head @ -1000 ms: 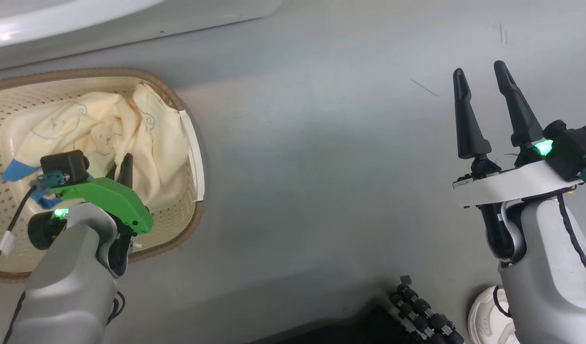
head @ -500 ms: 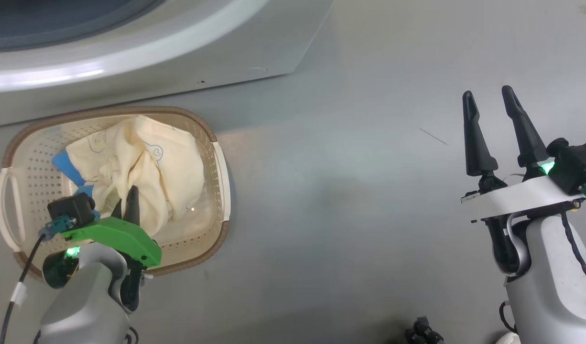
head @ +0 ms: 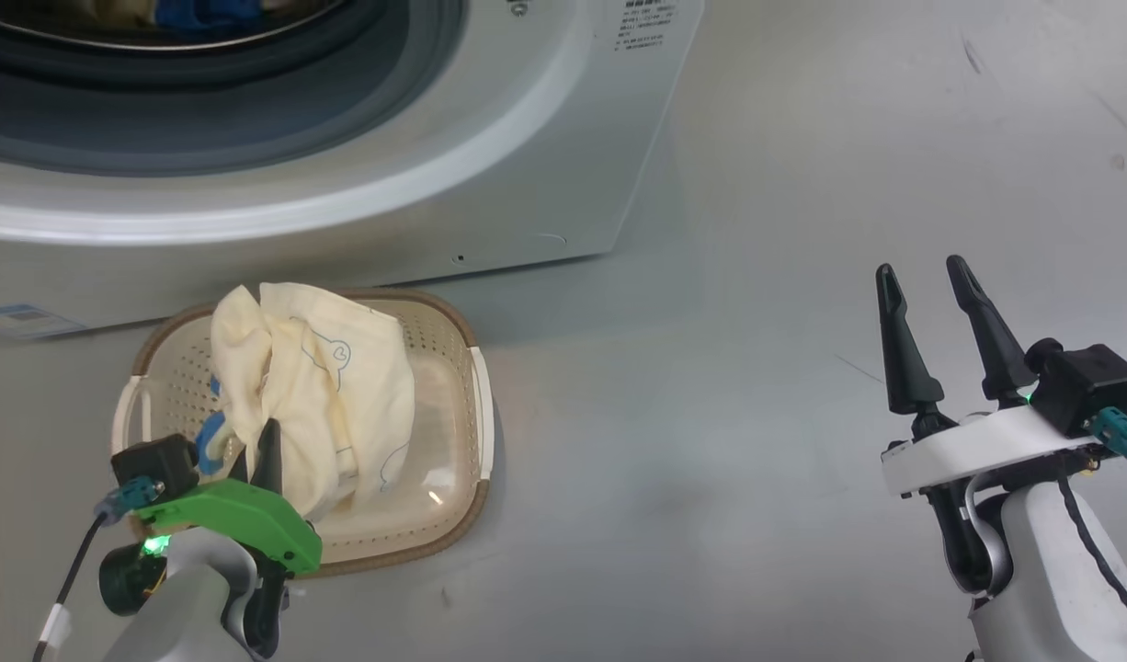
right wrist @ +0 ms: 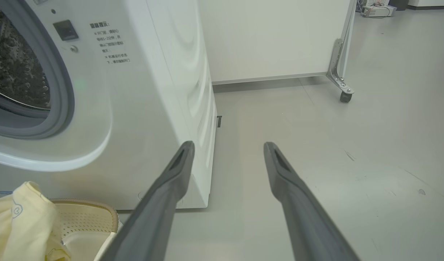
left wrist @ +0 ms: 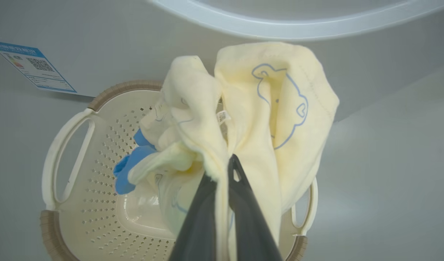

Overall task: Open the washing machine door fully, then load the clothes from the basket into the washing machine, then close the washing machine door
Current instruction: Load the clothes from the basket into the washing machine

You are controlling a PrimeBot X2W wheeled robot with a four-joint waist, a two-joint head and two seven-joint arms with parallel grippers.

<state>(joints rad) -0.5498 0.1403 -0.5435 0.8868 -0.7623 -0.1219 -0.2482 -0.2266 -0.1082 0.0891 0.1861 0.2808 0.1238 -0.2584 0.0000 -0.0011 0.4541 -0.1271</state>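
Note:
My left gripper [head: 262, 439] is shut on the clothes [head: 315, 395], a cream-yellow garment with blue bear outlines, and holds it bunched above the basket [head: 446, 368]. In the left wrist view the cloth [left wrist: 280, 108] is pinched at the gripper [left wrist: 222, 167], with a blue cuff [left wrist: 129, 170] hanging over the cream perforated basket [left wrist: 99, 174]. Just behind the basket stands the white washing machine [head: 527, 138], its grey-sealed opening uncovered and a bit of blue cloth [head: 200, 13] showing inside. The door is out of view. My right gripper [head: 920, 268] hovers open over the floor, far right.
A blue label [head: 17, 322] is stuck on the washer's lower left corner. The right wrist view shows the washer's side [right wrist: 193, 90], my open right gripper [right wrist: 228, 145], and a white panel [right wrist: 272, 36] on a castor [right wrist: 345, 96] behind. Grey floor [head: 711, 414] spreads to the right.
The head camera has tilted up, bringing the washer's opening into view. My left gripper has raised the cream garment higher out of the basket. The right gripper stays open.

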